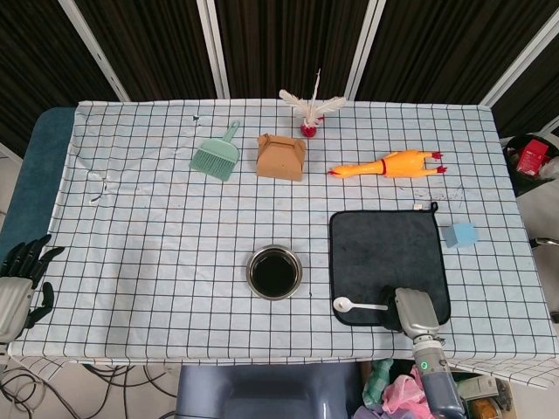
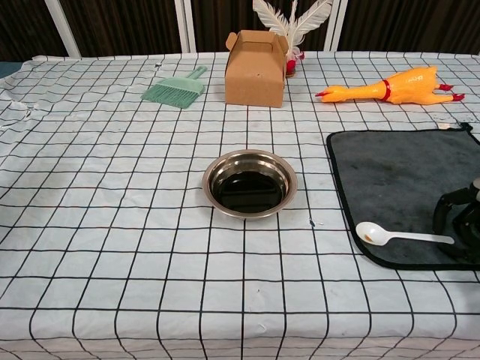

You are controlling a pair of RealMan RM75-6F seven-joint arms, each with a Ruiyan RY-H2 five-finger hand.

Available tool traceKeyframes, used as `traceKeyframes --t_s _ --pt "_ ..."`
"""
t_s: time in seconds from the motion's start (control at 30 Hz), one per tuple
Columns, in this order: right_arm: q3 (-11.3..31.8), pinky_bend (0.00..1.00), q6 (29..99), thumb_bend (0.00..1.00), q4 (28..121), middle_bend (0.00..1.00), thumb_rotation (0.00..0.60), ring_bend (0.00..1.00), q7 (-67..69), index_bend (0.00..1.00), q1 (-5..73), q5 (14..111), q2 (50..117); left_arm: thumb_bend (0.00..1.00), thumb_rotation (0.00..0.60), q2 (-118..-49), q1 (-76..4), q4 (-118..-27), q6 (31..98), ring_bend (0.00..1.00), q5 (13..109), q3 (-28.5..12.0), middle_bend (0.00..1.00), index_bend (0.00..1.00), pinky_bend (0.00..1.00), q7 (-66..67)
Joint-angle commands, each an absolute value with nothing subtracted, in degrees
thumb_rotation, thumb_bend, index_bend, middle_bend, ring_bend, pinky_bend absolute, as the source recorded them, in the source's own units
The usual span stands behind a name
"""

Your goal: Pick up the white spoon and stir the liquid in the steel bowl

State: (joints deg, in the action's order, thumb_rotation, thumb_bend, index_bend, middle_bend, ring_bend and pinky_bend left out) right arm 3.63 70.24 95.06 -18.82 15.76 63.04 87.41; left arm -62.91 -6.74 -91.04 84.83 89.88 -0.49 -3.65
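Observation:
The white spoon (image 1: 358, 305) (image 2: 401, 236) lies flat on the front edge of the dark grey mat (image 1: 389, 249) (image 2: 397, 176), its bowl pointing left. My right hand (image 1: 393, 316) (image 2: 459, 225) is lowered at the tip of the spoon's handle. Its dark fingers arch down onto the mat on either side of that tip, and the spoon stays flat. The steel bowl (image 1: 274, 271) (image 2: 249, 182), filled with dark liquid, stands left of the mat. My left hand (image 1: 24, 275) hangs at the table's left edge, fingers spread and holding nothing.
At the back are a green brush (image 1: 216, 157) (image 2: 174, 88), a brown cardboard box (image 1: 280, 156) (image 2: 256, 67), a feather shuttlecock (image 1: 309, 112) and a rubber chicken (image 1: 389, 164) (image 2: 390, 88). A blue cube (image 1: 460, 234) sits right of the mat.

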Motion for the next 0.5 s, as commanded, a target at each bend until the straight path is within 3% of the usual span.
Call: traceKeyframes --t_s 0.03,0.5 --pt "3.7 0.95 70.2 0.32 94.8 0.78 0.6 0.91 -18.7 0.53 15.7 63.1 87.6 0.73 0.6 -62.9 -6.7 -91.1 84.9 0.0 89.9 -0.5 0.0 0.15 0.0 -3.6" --pt "3.9 0.95 69.7 0.35 94.2 0.78 0.6 0.91 -18.3 0.55 15.6 63.2 87.9 0.73 0.6 -62.9 -6.8 -91.1 84.8 0.0 89.8 -0.5 0.0 0.15 0.0 -3.6"
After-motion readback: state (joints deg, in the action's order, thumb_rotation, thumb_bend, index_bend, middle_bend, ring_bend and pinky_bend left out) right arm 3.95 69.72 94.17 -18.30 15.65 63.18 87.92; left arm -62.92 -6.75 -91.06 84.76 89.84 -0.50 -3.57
